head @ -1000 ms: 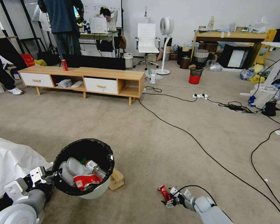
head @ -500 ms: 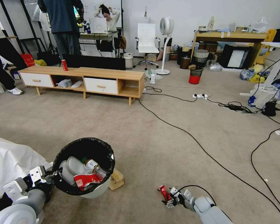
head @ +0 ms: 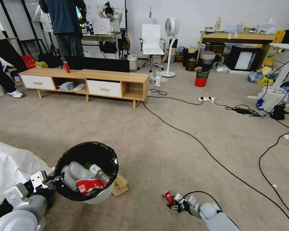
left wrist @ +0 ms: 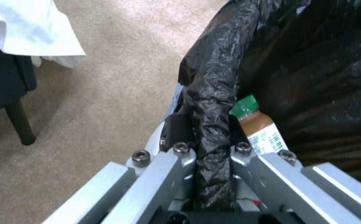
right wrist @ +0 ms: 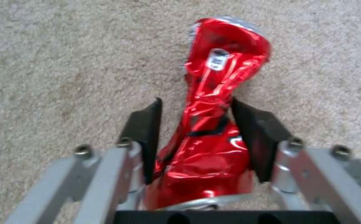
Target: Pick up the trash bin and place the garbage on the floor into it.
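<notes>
The trash bin (head: 101, 196), pale white with a black bag over its rim, hangs tilted at the lower left. My left gripper (head: 54, 180) is shut on its rim; the left wrist view shows the fingers (left wrist: 208, 124) pinching the bag-covered rim (left wrist: 213, 90). Inside lie a green-capped bottle (head: 95, 170) (left wrist: 258, 126), a red-and-white packet (head: 88, 186) and pale pieces. At the lower middle my right gripper (head: 174, 203) is down at the carpet, its pads pressed to both sides of a crushed red can (head: 168, 196) (right wrist: 218, 77). I cannot tell whether the can still touches the floor.
A small wooden block (head: 120, 185) lies right beside the bin. White cloth (head: 13, 166) covers the lower left corner. Black cables (head: 199, 144) cross the carpet to the right. A low wooden bench (head: 86, 81) with a red can (head: 66, 67) stands farther ahead.
The right gripper and the crushed can have shifted only very slightly. The bin and left arm stay as they were.
</notes>
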You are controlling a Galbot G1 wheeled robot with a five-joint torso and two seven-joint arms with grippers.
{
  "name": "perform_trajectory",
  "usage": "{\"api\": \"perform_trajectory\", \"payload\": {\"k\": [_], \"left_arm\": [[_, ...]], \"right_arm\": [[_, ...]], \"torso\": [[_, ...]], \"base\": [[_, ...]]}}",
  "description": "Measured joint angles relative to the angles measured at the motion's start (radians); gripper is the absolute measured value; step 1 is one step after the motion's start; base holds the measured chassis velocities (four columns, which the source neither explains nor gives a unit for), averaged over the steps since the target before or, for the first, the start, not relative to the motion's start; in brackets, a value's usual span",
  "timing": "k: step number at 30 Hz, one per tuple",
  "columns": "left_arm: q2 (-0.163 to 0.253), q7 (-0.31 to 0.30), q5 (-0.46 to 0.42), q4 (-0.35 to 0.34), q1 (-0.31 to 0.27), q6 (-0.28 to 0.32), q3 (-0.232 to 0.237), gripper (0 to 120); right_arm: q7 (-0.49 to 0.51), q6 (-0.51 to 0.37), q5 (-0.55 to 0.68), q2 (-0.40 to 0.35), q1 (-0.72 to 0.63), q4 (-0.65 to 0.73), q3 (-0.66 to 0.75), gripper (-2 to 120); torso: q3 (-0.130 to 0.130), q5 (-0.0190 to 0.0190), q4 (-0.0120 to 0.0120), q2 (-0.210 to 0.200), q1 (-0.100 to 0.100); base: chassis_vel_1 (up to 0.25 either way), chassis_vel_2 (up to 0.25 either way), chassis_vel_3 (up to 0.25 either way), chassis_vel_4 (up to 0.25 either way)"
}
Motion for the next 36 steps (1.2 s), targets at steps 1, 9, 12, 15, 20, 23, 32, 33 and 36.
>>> {"api": "perform_trajectory", "payload": {"k": [1,9,12,15,20,23,32,33,36], "left_arm": [[0.0,0.0,0.0,0.001,-0.001,0.0,0.0,3],[-0.002,0.004,0.005,0.005,0.005,-0.006,0.0,3],[-0.002,0.004,0.005,0.004,0.005,-0.006,0.0,3],[-0.002,0.004,0.006,0.004,0.007,-0.007,-0.001,3],[-0.001,0.005,0.006,0.004,0.005,-0.007,-0.001,3],[0.0,0.005,0.006,0.007,0.005,-0.007,0.0,3],[0.004,0.002,0.005,0.011,0.004,-0.004,0.0,3],[0.004,0.002,0.005,0.011,0.004,-0.004,0.0,3],[0.005,-0.001,0.003,0.01,0.005,0.001,0.0,3]], "right_arm": [[-0.002,0.001,0.002,0.0,0.0,0.0,0.0,35],[-0.01,0.007,0.017,0.002,-0.005,0.006,0.0,24],[-0.01,0.007,0.018,0.003,-0.005,0.006,0.0,24],[-0.01,0.009,0.019,0.004,-0.003,0.007,0.0,24],[-0.011,0.014,0.032,0.005,-0.001,0.015,0.006,24],[-0.015,0.022,0.058,-0.006,-0.004,0.056,0.013,24],[-0.025,0.019,0.215,-0.078,-0.059,0.372,0.044,24],[-0.025,0.019,0.215,-0.078,-0.059,0.372,0.044,24],[-0.025,0.014,0.282,-0.116,-0.077,0.52,0.046,24]], "torso": [[0.0,0.0,-0.0001,0.0,0.0],[0.0,0.0,0.0,0.0,0.0],[0.0,0.0,0.0,0.0,0.0],[0.0,0.0,0.0001,0.0,0.0],[0.0,0.0,0.0,0.0,0.0],[0.0,0.0001,0.0,0.0,0.0],[0.0,0.0001,-0.0001,0.0,0.0],[0.0,0.0001,-0.0001,0.0,0.0],[0.0,0.0002,-0.0001,0.0,0.0]], "base": [[0.0,0.0,0.0,0.0],[0.0,0.0,0.0,0.0],[0.0,0.0,0.0,0.0],[0.0,0.0,0.0,0.0],[0.0,0.0,0.0,0.0],[0.0,0.0,0.0,0.0],[0.0,0.0,0.0,0.0],[0.0,0.0,0.0,0.0],[0.0,0.0,0.0,0.0]]}}
